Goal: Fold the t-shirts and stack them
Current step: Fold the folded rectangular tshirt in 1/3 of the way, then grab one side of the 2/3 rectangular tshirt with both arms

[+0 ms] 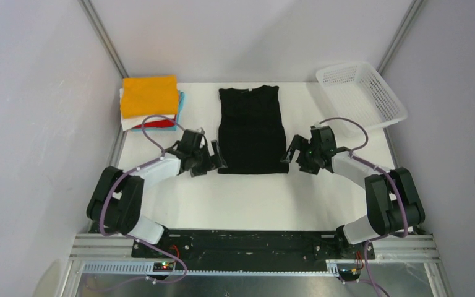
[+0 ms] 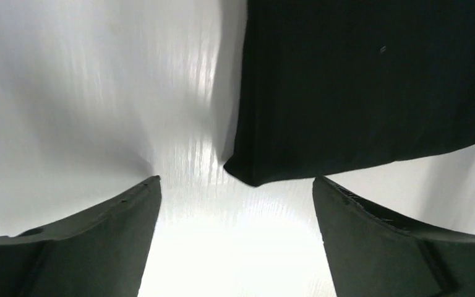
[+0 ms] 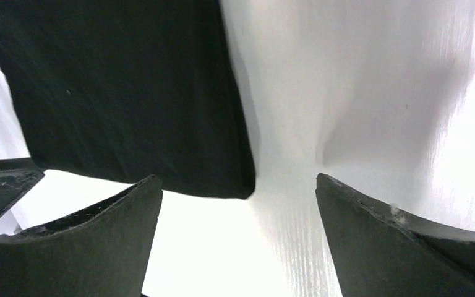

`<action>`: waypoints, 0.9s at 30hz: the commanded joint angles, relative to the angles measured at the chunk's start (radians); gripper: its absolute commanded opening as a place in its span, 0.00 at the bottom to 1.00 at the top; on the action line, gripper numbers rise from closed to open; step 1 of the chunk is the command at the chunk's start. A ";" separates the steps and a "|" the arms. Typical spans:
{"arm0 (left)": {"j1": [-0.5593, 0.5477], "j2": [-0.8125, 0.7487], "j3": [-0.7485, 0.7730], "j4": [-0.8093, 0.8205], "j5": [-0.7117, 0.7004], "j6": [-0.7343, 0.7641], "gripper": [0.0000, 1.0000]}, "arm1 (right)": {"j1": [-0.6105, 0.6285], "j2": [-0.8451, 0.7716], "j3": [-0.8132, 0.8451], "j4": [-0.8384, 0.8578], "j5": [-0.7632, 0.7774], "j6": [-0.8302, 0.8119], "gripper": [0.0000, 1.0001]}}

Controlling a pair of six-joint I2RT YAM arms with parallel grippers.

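Black tee (image 1: 251, 130) lies flat mid-surface, collar at the far end, sleeves tucked in so it reads as 1 long rectangle. Folded stack (image 1: 150, 102), orange on top, sits at the far-left corner, well apart from it.

Left pincer (image 1: 218, 162): fingers spread, holding nothing, just beside the near-left hem corner (image 2: 252, 176). Right pincer (image 1: 292, 154): likewise spread and empty at the near-right hem corner (image 3: 238, 189).

Handling (judgement): thin, soft, light cloth with no stiffness. Lifted by 1 point it would droop and skew. The hem corners look layered, so they offer a thicker bite. Take both corners together, with the lower fingers sliding along the surface (image 1: 253, 198) to catch every layer.

Room: open surface lies on the near side of the hem. The far edge is close behind the collar. Mesh basket (image 1: 362, 96) stands far right, the stack far left. Carrying the hem straight toward the collar should stay between the 2.
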 commanded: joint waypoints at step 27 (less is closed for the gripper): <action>-0.017 0.093 -0.165 0.132 -0.005 -0.142 0.18 | 0.024 0.106 -0.040 0.108 -0.074 0.078 0.69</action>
